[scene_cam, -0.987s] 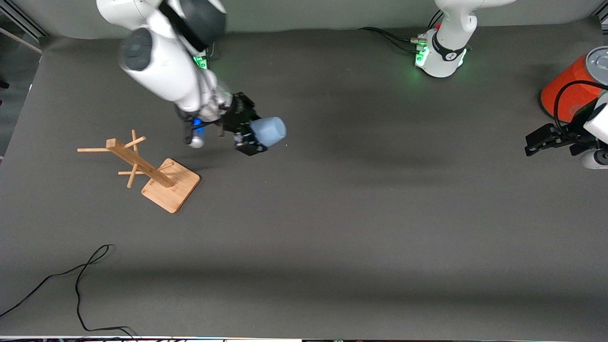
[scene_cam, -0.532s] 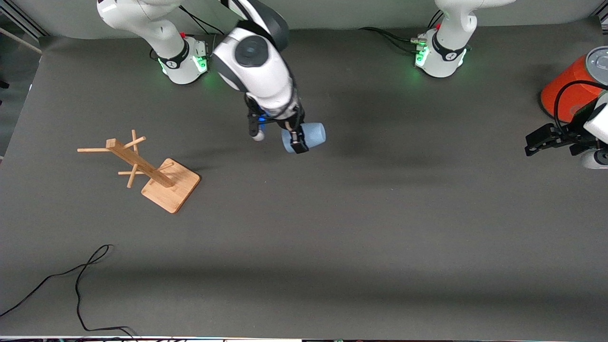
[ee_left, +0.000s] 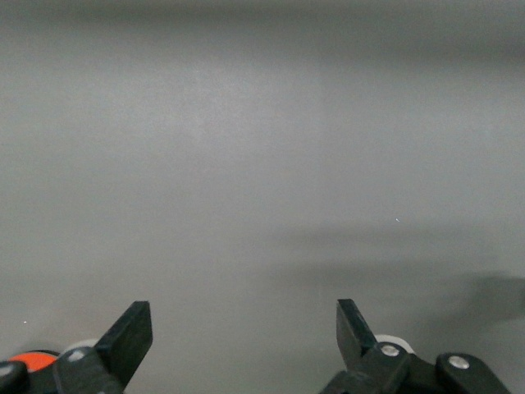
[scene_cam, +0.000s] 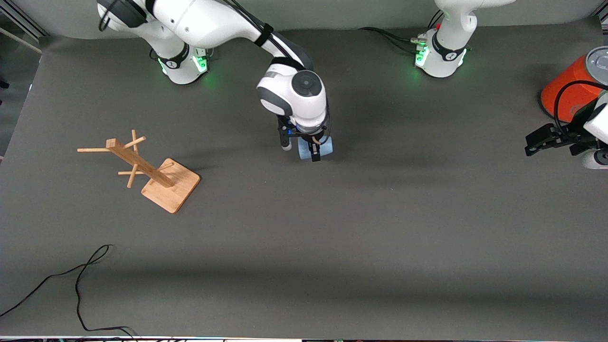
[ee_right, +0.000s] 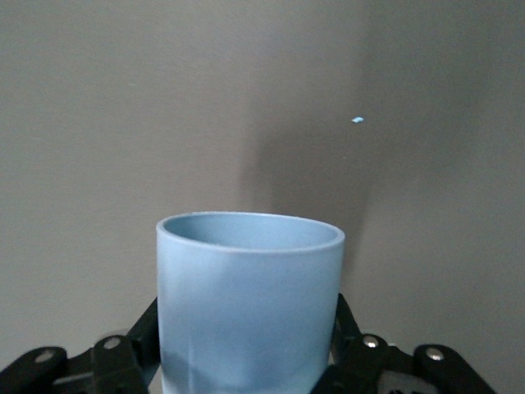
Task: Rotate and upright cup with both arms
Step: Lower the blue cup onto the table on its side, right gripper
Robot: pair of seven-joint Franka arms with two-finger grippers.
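Dark grey matting is covering the table [scene_cam: 380, 228]. Over its middle, the right gripper [scene_cam: 314, 151] is clamping the small light-blue tapered cup [ee_right: 250, 304], mouth pointing sideways. Passing it steadily would help; the left gripper [ee_left: 242, 336] is waiting, jaws spread empty, beside the orange can [scene_cam: 567, 88].

place: robot lab | signs: two arms [scene_cam: 294, 90] bolted to grey-matted table [scene_cam: 361, 237] (lit bases), plain backdrop, loose cable [scene_cam: 78, 280]
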